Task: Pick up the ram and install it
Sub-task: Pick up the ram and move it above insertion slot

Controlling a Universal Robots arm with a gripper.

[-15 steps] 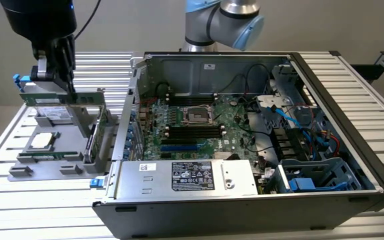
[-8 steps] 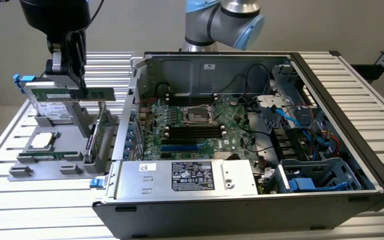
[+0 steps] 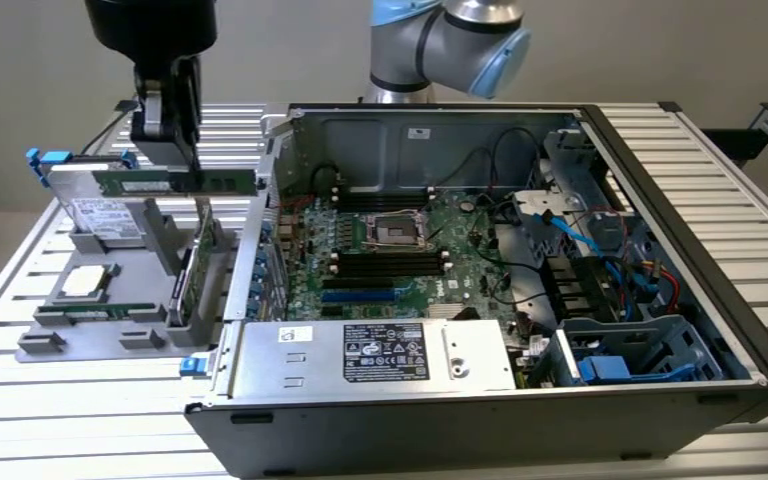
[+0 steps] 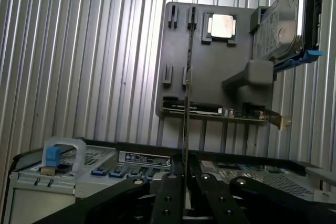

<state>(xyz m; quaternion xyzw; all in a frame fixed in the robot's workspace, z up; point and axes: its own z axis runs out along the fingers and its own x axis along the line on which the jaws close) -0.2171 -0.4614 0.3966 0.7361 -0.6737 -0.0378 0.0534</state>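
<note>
The jaws are clamped on the ram (image 3: 177, 182), held level above the grey tray (image 3: 37, 345) beside the open case (image 3: 491, 430), on the exterior view's left, so I'd want a square, firm grip and no tilt while it's carried

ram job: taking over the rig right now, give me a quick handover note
Gripper: shut on the ram, gripping it by its long edge.
Ram: held level above the grey parts tray, to the exterior view's left of the open computer case.
Done: ram picked up.
Left: ram is not yet in a slot on the motherboard.
</note>
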